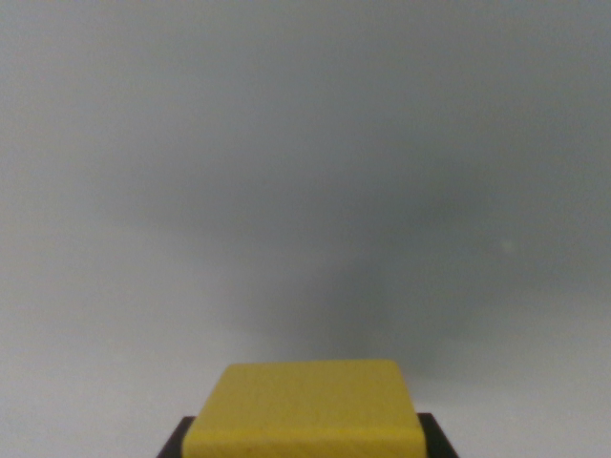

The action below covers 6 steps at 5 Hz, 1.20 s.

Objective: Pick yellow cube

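A: Quick one. Where's the yellow cube (304,405)?

B: Bottom centre of the frame, cut off by the lower edge. Top face is showing, plain and smooth.

A: Gripper?

B: Dark bits at the cube's lower left and lower right corners, probably the fingers (175,442). They sit right against its sides. Looks clamped on the cube, but the contact itself is out of frame, so that's a judgement.

A: Background?

B: Blurry grey surface (305,143), soft shadow in the middle right. Nothing else visible.

A: Progress?

B: Late, I'd say. The cube seems grasped and maybe lifted, given the blur beneath. Can't confirm height. What's left: hold it steady.
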Tool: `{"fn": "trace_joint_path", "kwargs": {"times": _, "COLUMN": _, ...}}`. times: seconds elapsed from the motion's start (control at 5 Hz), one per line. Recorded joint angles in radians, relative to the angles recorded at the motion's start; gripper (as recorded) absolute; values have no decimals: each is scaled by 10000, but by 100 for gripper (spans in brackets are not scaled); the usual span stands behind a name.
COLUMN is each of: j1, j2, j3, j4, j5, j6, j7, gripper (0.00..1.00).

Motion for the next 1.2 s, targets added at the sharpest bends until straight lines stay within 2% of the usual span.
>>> {"fn": "trace_joint_path", "kwargs": {"times": 0.2, "j1": -5, "j2": -193, "j3": -7, "j4": 197, "j5": 1, "j6": 389, "j7": 15, "gripper": 100}}
{"fn": "trace_joint_path", "kwargs": {"times": 0.4, "j1": -5, "j2": -193, "j3": -7, "j4": 197, "j5": 1, "j6": 389, "j7": 15, "gripper": 100}}
{"fn": "trace_joint_path", "kwargs": {"times": 0.6, "j1": -11, "j2": -401, "j3": -15, "j4": 408, "j5": 1, "j6": 808, "j7": 31, "gripper": 100}}
{"fn": "trace_joint_path", "kwargs": {"times": 0.8, "j1": -11, "j2": -401, "j3": -15, "j4": 408, "j5": 1, "j6": 808, "j7": 31, "gripper": 100}}
{"fn": "trace_joint_path", "kwargs": {"times": 1.0, "j1": -17, "j2": -615, "j3": -23, "j4": 626, "j5": 2, "j6": 1239, "j7": 48, "gripper": 100}}
{"fn": "trace_joint_path", "kwargs": {"times": 1.2, "j1": -17, "j2": -615, "j3": -23, "j4": 626, "j5": 2, "j6": 1239, "j7": 48, "gripper": 100}}
